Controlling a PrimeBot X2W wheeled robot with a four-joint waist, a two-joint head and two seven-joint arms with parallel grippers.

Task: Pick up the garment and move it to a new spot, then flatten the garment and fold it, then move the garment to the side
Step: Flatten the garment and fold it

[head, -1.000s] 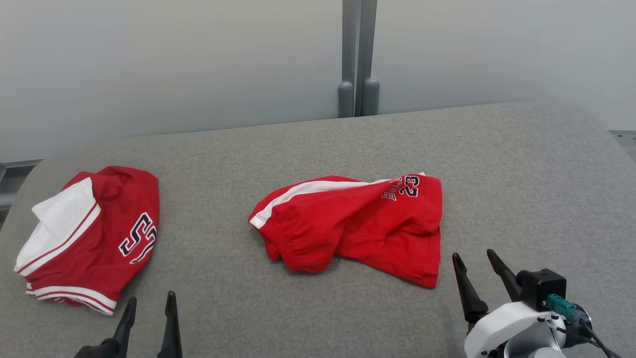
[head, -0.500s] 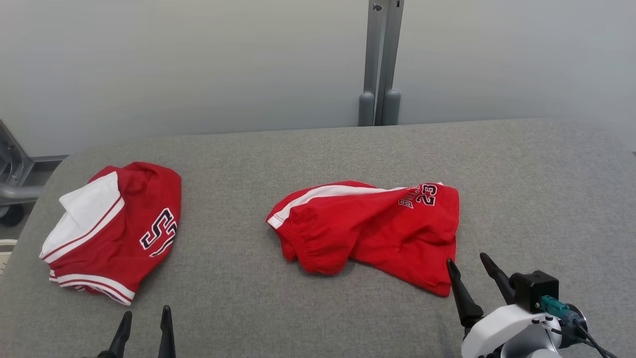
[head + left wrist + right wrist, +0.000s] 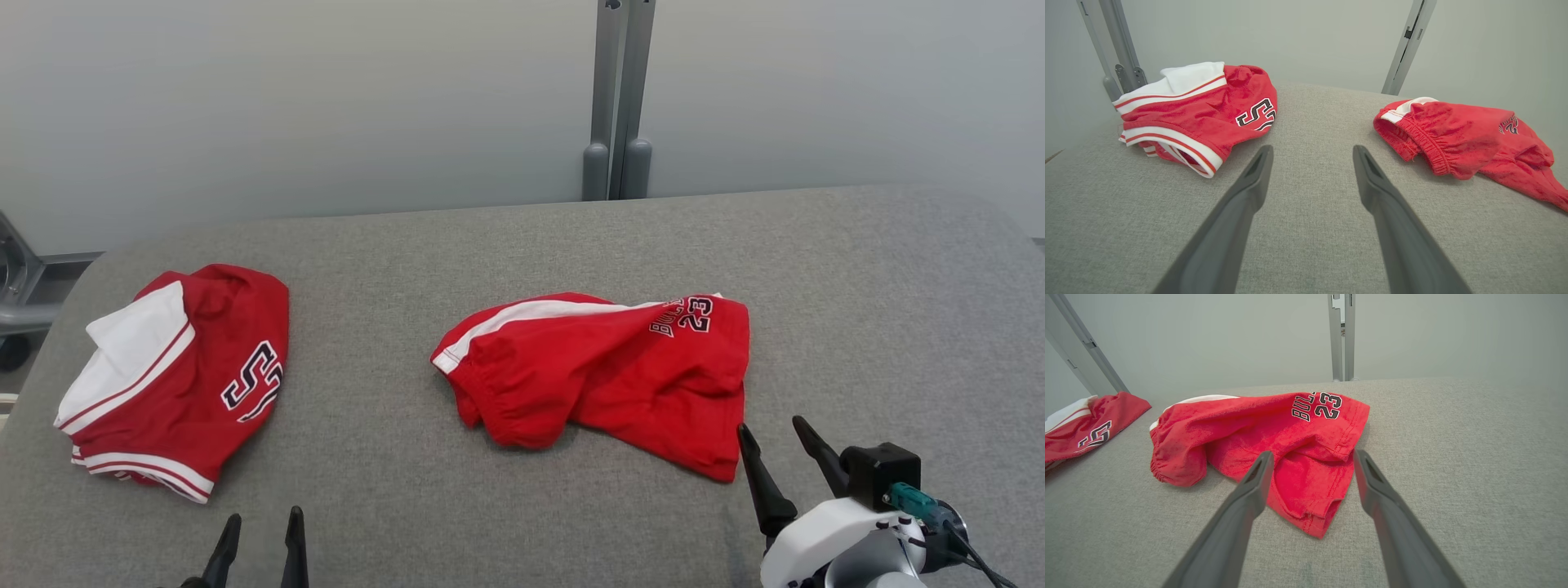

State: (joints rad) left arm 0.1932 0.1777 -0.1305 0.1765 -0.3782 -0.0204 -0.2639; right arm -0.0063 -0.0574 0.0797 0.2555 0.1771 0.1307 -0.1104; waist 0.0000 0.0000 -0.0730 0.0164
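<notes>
Grey woven tabletop, two red garments, both grippers spread and empty.
Your crumpled red fabric shorts, with a white side stripe and "23" print, lie mid-table. Their near hem corner is just beside the right gripper, whose jaws stand wide apart, holding nothing. The left gripper, likewise released, sits nearer the folded red-and-white jersey piece. Pinch only that doubled hem and you likely lift one layer while the rest drags. Swing the left arm wide and it may snag the wrong garment.
</notes>
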